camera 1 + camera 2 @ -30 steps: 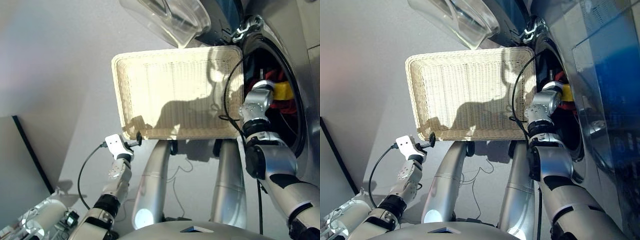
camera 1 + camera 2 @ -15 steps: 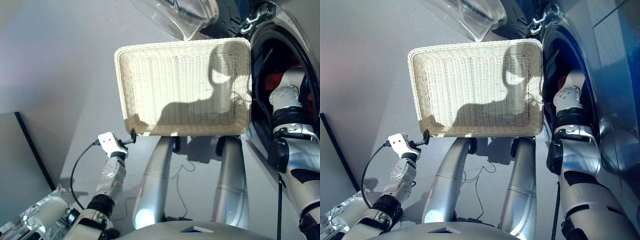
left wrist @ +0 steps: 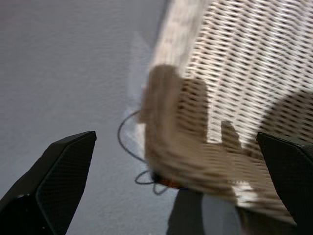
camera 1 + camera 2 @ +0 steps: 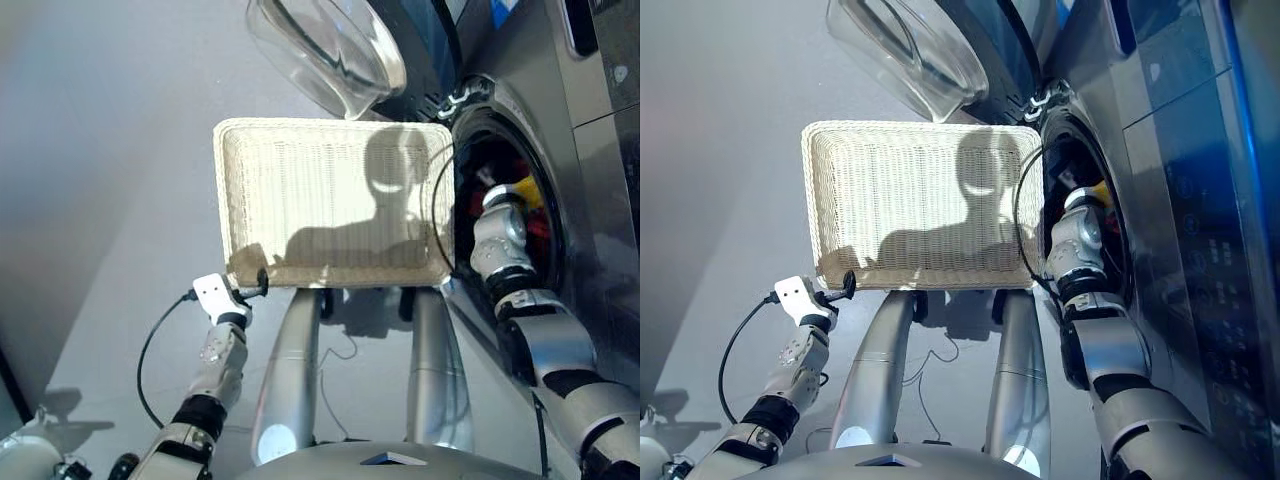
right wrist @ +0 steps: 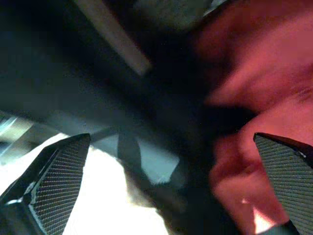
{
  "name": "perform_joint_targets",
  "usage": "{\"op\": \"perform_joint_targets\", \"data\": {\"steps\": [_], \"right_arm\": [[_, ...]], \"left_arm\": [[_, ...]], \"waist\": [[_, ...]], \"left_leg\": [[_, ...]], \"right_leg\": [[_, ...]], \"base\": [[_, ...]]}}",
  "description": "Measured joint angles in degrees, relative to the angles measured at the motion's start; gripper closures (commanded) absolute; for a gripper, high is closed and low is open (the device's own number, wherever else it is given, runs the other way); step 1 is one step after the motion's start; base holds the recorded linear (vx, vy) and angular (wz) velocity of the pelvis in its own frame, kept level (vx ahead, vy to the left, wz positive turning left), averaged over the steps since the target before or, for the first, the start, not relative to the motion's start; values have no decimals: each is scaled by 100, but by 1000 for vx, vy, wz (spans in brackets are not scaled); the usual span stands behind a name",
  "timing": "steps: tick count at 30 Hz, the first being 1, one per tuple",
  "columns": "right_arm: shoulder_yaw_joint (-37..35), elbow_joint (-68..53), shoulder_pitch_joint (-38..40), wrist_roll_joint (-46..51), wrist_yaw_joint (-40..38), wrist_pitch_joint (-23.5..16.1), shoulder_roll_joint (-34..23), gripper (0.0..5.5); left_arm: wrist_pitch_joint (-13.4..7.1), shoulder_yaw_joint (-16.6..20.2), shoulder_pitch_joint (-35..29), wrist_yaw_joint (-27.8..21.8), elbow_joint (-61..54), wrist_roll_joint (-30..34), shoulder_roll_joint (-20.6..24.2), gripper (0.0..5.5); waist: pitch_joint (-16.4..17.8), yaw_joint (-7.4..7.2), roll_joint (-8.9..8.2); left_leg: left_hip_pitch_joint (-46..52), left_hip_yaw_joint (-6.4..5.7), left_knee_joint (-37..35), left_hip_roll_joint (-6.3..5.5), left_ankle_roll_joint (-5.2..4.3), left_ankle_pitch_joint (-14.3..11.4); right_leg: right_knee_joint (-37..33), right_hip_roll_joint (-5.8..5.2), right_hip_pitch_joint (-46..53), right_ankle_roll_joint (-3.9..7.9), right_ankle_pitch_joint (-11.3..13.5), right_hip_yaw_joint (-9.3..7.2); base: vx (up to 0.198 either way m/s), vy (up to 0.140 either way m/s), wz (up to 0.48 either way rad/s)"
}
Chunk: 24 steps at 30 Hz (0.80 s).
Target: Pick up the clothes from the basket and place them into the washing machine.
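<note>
Right wrist view looks past two widely parted fingers with nothing held between them; straight ahead of the jaws lies the coral red garment (image 5: 259, 98) against the dark inside of the drum, with a darker fold beside it that may be another of the clothes, though that cannot be told. From the head, the right gripper (image 4: 503, 196) is at the round mouth of the washing machine (image 4: 590, 150), red cloth showing just beyond it. The left gripper (image 4: 255, 283) hangs just short of the near corner of the basket (image 4: 225, 200), jaws spread wide and empty, the wicker rim between and ahead of its fingers. The basket shows only bare weave, so the load appears to be inside the machine.

Risks, as a judgement: if the right arm pulls out with cloth snagged on a fingertip, a garment could be dragged back over the drum lip and fall to the floor. The black cable (image 4: 440, 200) looping along that arm lies close to the door opening and the basket's edge and could catch on either. The glass door (image 4: 325, 45) stands open above the basket's far side, near any upward swing.

The floor (image 4: 100, 200) is plain pale grey and smooth, sunlit, with hard shadows falling across the basket.
</note>
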Motion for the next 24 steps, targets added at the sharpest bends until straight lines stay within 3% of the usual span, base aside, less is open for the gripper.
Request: {"op": "perform_joint_targets", "data": {"steps": [5,7,12,18,24], "right_arm": [[226,38,428,-94,399,215,334,0],[255,93,716,-96,550,314,513,0],[469,176,1436,-230,784,452,724,0],[472,536,2220,-755,874,621,800,0],[974,860,2881,-2754,805,903,678,0]], "left_arm": [[10,74,20,-54,301,34,-25,0],[30,113,11,-100,486,43,-56,0],[118,148,14,-169,1031,321,-103,0],[217,281,16,-175,1602,686,-126,0],[335,363,114,-228,2050,1110,-135,0]], "waist": [[-29,103,-59],[-29,99,-114],[-81,98,-298],[-117,65,-458],[-217,41,-545]], "left_leg": [[414,-210,-326,0,-87,68],[652,-235,-456,5,-106,97],[1361,-234,-868,3,-104,102],[2221,-199,-1196,-11,-62,77],[3343,-81,-1657,-100,52,37]], "right_leg": [[-237,-8,482,-76,-61,-236],[-361,-13,729,-83,-72,-319],[-754,-9,1436,-75,-73,-366],[-1276,-3,2375,28,-30,-380],[-1890,-70,3522,178,42,-339]], "base": [[10,9,39],[30,21,62],[64,67,6],[82,130,-34],[74,163,-84]]}}
